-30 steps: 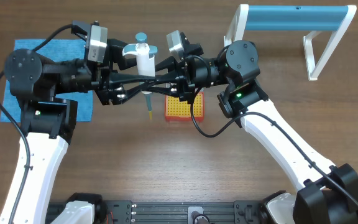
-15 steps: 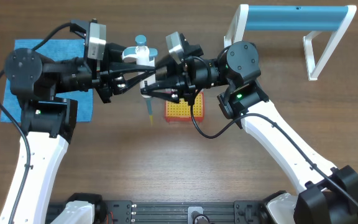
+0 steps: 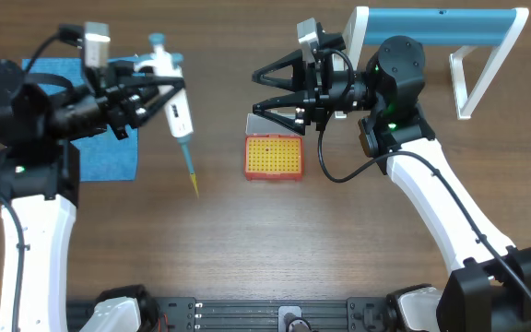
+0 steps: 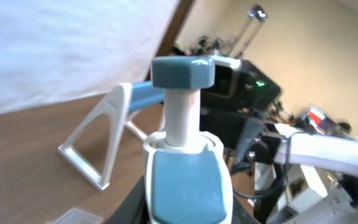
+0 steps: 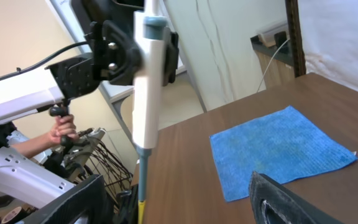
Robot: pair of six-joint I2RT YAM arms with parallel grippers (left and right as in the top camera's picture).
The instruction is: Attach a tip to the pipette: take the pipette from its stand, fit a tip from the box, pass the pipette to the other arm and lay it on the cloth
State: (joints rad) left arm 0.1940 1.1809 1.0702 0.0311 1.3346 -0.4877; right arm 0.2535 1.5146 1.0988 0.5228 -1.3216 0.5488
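We see the left gripper [image 3: 158, 90] clamped on the upper body of the pipette [image 3: 180, 115], holding it tilted off the table between the blue cloth [image 3: 109, 159] and the tip box [image 3: 274, 157]; a yellow tip [image 3: 192, 177] sits on the pipette's lower end; the right gripper [image 3: 256, 90] hangs near the tip box, its fingers spread wide, well apart from the pipette; the stand [image 3: 431, 28] sits at the table's far right.
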